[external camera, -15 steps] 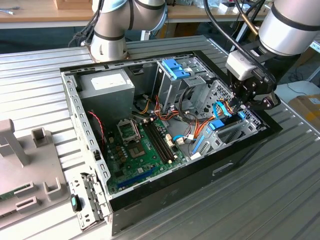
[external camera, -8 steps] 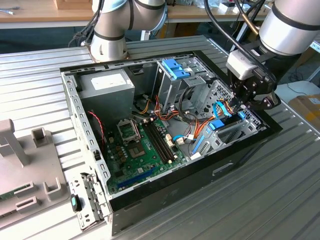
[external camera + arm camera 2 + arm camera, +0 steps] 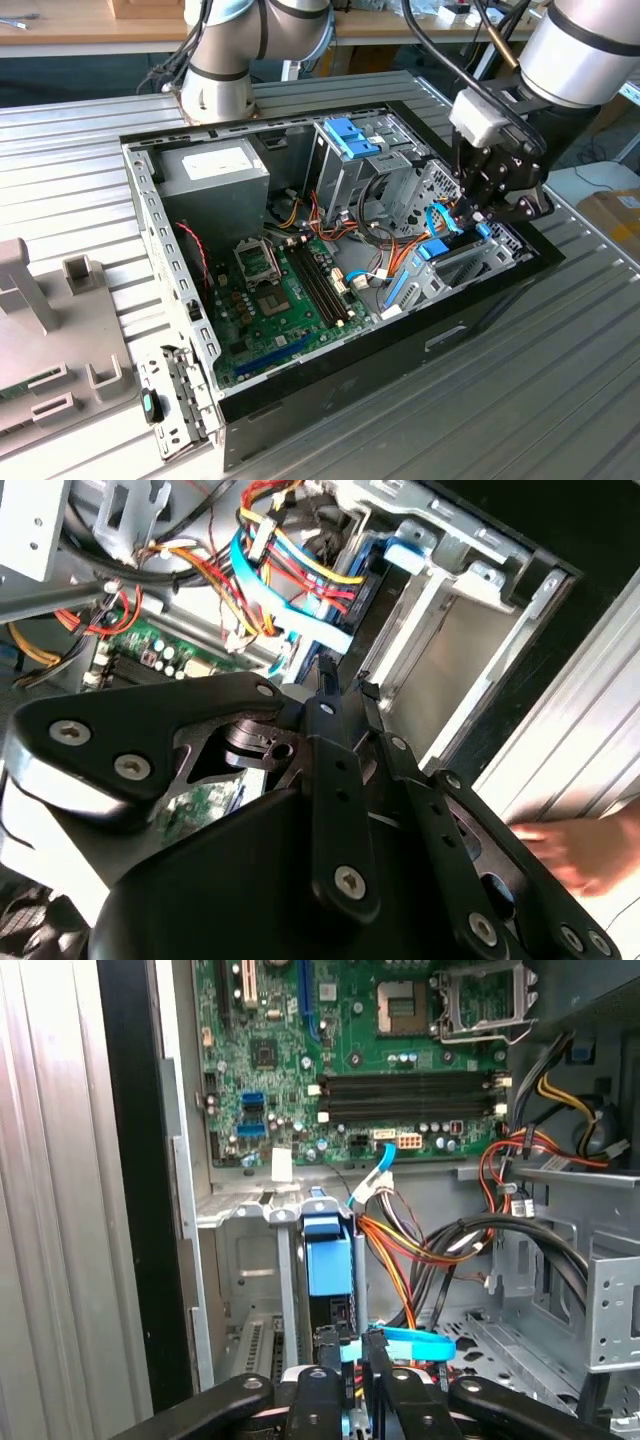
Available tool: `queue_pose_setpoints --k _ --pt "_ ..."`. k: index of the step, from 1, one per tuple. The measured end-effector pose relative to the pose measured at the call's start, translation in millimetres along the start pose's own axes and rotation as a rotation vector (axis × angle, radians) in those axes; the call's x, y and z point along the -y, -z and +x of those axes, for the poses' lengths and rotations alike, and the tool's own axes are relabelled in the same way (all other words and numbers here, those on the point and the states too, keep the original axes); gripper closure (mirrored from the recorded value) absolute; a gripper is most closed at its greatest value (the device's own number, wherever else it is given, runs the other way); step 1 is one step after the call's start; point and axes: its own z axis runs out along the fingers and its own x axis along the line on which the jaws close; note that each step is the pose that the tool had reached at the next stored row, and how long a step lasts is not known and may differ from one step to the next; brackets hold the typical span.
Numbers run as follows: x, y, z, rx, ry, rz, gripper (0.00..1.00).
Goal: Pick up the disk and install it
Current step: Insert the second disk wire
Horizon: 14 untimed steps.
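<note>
The gripper point(image 3: 478, 222) hangs low inside the open computer case point(image 3: 165, 245), by the drive bay point(image 3: 330, 1260), apparently to seat the disk; its fingers are slightly open.

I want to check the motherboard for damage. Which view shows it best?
The first wrist view: the motherboard faces the camera, sockets and slots plain. The exterior view shows it slanted inside the case; the second wrist view, a green sliver behind cables.

open computer case point(image 3: 160, 215) | green motherboard point(image 3: 285, 300) inside | orange cables point(image 3: 400, 1245) | grey fixture point(image 3: 30, 290) beside case
</note>
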Motion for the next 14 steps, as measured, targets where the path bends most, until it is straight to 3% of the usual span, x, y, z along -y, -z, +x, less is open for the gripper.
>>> queue_pose_setpoints --k 1,3,14 --pt "0.2 -0.1 0.0 -0.0014 -0.004 -0.0168 0.76" --pt "0.5 -0.2 0.0 -0.0020 -0.005 -0.0266 0.76" --pt "0.3 -0.4 -4.2 -0.0021 -0.005 -0.0268 0.76"
